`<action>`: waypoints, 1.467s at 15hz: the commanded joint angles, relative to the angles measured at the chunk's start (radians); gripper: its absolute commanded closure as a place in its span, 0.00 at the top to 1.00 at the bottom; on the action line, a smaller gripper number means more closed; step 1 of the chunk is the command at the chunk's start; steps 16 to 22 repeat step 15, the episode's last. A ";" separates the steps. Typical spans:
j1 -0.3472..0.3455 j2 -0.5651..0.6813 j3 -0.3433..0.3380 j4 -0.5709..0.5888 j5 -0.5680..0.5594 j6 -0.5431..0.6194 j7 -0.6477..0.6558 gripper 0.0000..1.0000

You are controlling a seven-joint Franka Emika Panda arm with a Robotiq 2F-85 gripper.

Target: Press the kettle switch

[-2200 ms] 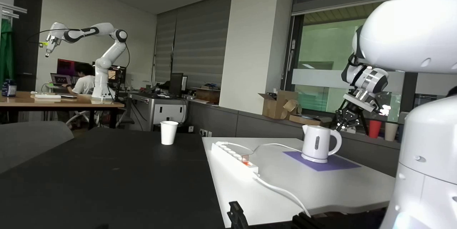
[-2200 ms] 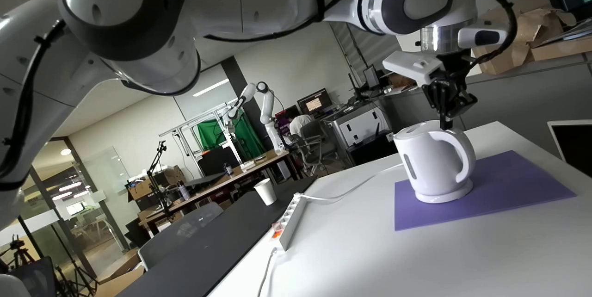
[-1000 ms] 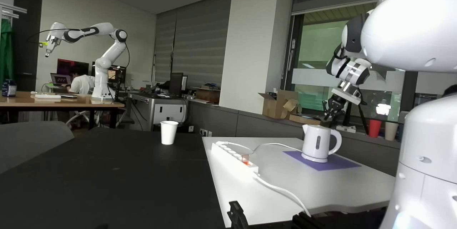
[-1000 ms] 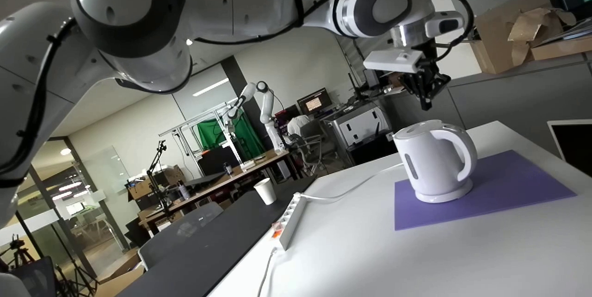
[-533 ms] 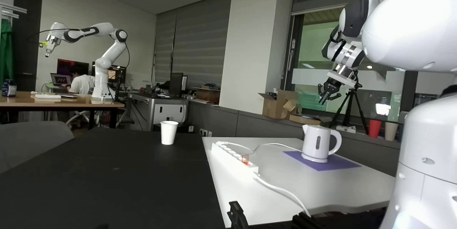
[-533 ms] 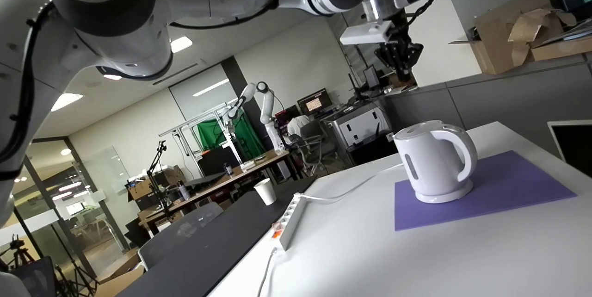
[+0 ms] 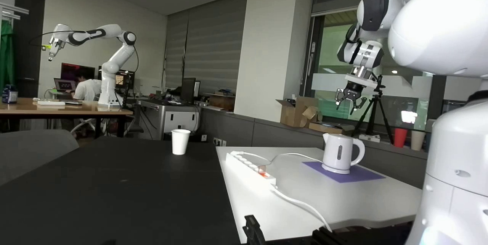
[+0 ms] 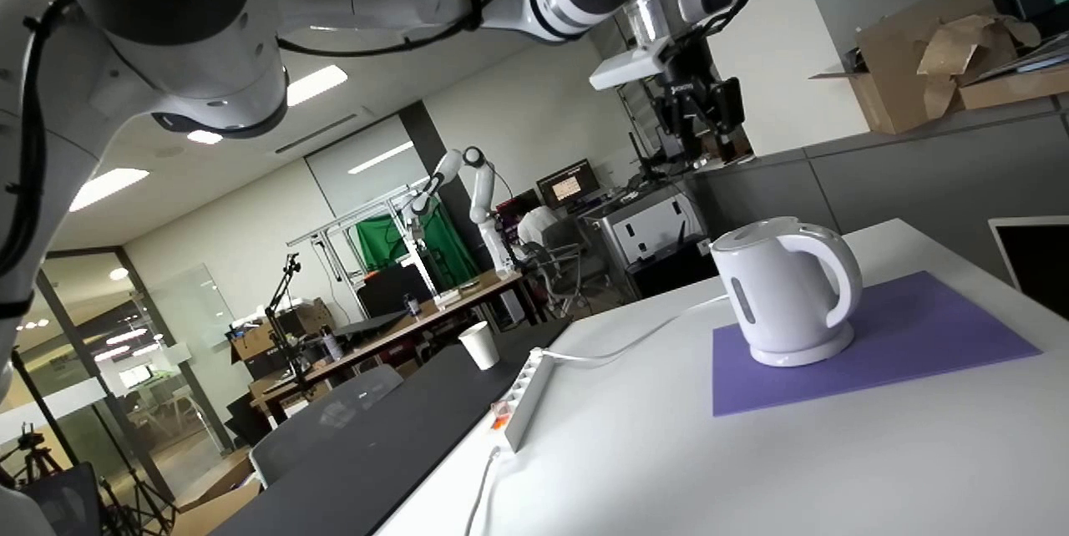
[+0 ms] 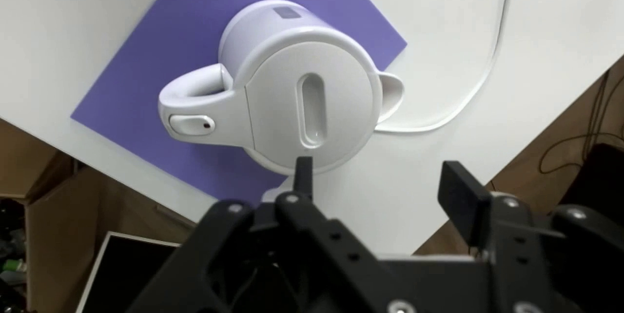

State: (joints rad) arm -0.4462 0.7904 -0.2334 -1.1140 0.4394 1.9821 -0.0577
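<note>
Presently, my gripper [image 9: 379, 184] has its fingers [image 9: 303, 174] spread wide, with the white table [image 9: 453, 49] showing through the gap. In both exterior views I see it suspended higher than the kettle [image 8: 785, 294] and apart from it.

Kettle position: upright on its base, on the purple mat [image 8: 935, 344], which lies on the table. In the wrist view the lid [image 9: 312, 108] faces my camera, the spout [image 9: 391, 96] points toward the right edge, and the handle [image 9: 204, 107] toward the left. The switch [image 9: 191, 125] sits on top of the handle, with a small dark mark at its lid-side end (whether it is pressed, I cannot tell). One finger overlaps the kettle's lower edge in this view only.

Supply: a white cord [image 9: 480, 79] leaves the kettle's foot below the spout. In an exterior view I trace it to the strip [image 7: 248, 170], which has an orange part [image 7: 263, 174] near one end.

Surroundings: the black table [image 7: 114, 191] adjoins the white one and carries a white cup [image 7: 180, 142], upright, well apart from the kettle. A red cup [image 7: 400, 137] stands by the window. In the background, a second arm [image 7: 114, 62] is mounted on a desk [image 7: 72, 110].
</note>
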 commanded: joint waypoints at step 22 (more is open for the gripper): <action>0.167 -0.221 -0.043 -0.301 -0.241 -0.033 0.083 1.00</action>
